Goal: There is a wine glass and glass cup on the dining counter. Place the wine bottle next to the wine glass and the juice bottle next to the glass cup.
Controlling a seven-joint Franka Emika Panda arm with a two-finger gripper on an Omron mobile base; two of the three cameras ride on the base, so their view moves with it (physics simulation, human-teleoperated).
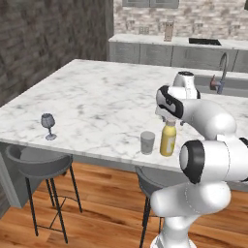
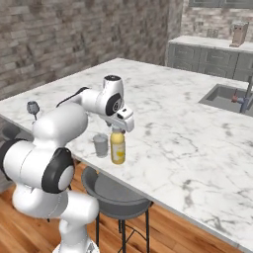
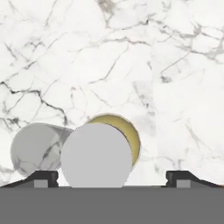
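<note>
No text, label, brand or number can be read on anything in these views.

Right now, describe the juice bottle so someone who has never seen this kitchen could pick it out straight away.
Find the long white marble dining counter with the inset sink and follow its near edge above the grey stools. Right under the robot's pincer stands a stubby yellow-orange juice bottle with a pale cap. Beside it is a short clear stemless glass cup; the bottle is taller, opaque and yellow.
</note>
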